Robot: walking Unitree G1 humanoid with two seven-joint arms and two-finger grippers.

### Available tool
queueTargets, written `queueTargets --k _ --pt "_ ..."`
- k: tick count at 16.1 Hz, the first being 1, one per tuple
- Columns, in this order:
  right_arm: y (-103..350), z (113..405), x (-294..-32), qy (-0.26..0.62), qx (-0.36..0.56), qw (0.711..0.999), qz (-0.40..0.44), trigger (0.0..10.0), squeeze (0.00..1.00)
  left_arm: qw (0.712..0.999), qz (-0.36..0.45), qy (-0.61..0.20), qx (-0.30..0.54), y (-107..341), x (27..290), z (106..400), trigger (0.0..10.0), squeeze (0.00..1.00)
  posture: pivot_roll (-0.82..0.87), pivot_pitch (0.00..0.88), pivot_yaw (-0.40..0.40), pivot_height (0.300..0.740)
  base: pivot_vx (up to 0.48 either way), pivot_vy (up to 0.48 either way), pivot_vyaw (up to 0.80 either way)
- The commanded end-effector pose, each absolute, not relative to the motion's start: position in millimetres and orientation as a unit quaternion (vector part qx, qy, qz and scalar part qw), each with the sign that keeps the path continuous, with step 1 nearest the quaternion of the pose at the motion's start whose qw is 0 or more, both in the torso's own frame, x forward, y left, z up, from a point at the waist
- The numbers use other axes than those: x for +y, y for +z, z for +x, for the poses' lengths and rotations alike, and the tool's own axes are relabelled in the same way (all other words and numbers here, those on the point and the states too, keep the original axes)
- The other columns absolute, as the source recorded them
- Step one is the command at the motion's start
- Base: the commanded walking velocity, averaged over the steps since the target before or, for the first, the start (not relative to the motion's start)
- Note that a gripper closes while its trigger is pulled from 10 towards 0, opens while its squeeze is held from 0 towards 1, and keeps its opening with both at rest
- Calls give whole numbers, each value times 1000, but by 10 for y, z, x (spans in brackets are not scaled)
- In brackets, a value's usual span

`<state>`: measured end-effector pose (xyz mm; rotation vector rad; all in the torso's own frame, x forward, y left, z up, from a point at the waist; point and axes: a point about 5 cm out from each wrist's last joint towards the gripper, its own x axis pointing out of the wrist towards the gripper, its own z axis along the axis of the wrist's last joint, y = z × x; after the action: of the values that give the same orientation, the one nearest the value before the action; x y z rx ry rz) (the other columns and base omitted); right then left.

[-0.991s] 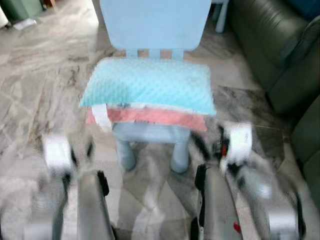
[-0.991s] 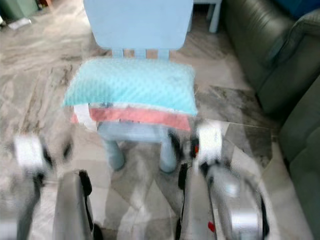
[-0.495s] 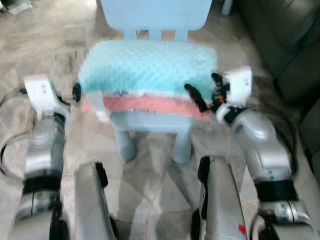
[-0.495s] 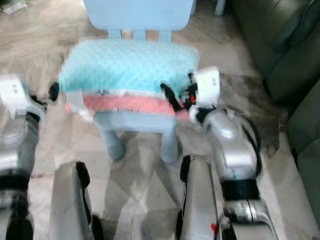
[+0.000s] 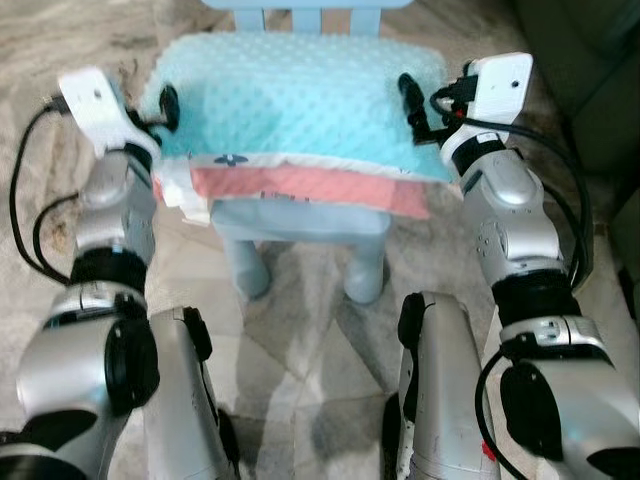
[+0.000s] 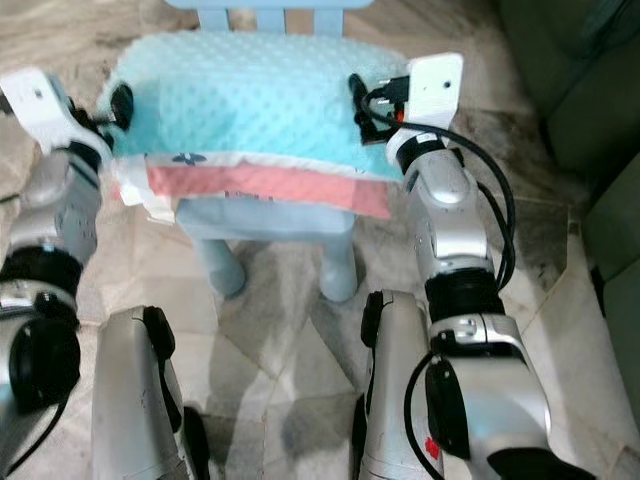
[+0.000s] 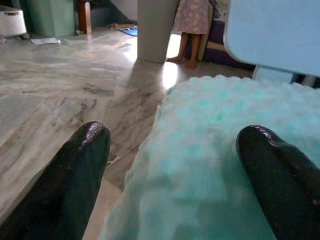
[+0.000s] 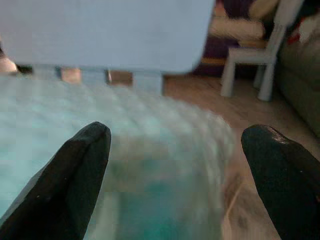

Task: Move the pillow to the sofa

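Note:
A turquoise dotted pillow (image 5: 290, 95) with a pink underside lies flat on the seat of a small light-blue chair (image 5: 300, 225) right in front of me. My left gripper (image 5: 166, 106) is at the pillow's left end. In the left wrist view it (image 7: 172, 165) stands open, with the pillow's edge (image 7: 215, 145) between the two black fingers. My right gripper (image 5: 411, 103) is at the pillow's right end. In the right wrist view it (image 8: 175, 165) is also open, straddling the pillow's corner (image 8: 150, 135). The dark green sofa (image 5: 595, 90) stands to my right.
The floor (image 5: 300, 330) is grey marble tile. My own silver legs (image 5: 180, 400) stand close to the chair's front legs. The chair's backrest (image 7: 280, 35) rises behind the pillow. A small white chair (image 8: 260, 60) and a person (image 7: 192, 22) stand farther off.
Both arms have risen from low beside my legs and reached forward to the two ends of the pillow. The head camera has tipped down and closer to the chair.

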<state>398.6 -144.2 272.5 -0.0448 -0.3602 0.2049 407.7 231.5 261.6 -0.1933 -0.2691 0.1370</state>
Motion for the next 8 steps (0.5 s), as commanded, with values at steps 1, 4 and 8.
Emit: queueTargets --k 1,4,8 --pt "2754 4010 -1473 94 -180 979 -14 10000 0 982 -98 83 -141 2688 2406 4071 10000 0 -81 340 13 378 0 0 0" --pt "2751 4099 -1657 76 -151 986 16 10000 0 979 -96 90 -153 2855 2512 4081 10000 0 -90 349 11 378 0 0 0" --pt "2685 4161 -1796 61 -122 989 62 10000 0 985 -125 93 -79 2735 2564 4116 10000 0 -88 361 16 378 0 0 0"
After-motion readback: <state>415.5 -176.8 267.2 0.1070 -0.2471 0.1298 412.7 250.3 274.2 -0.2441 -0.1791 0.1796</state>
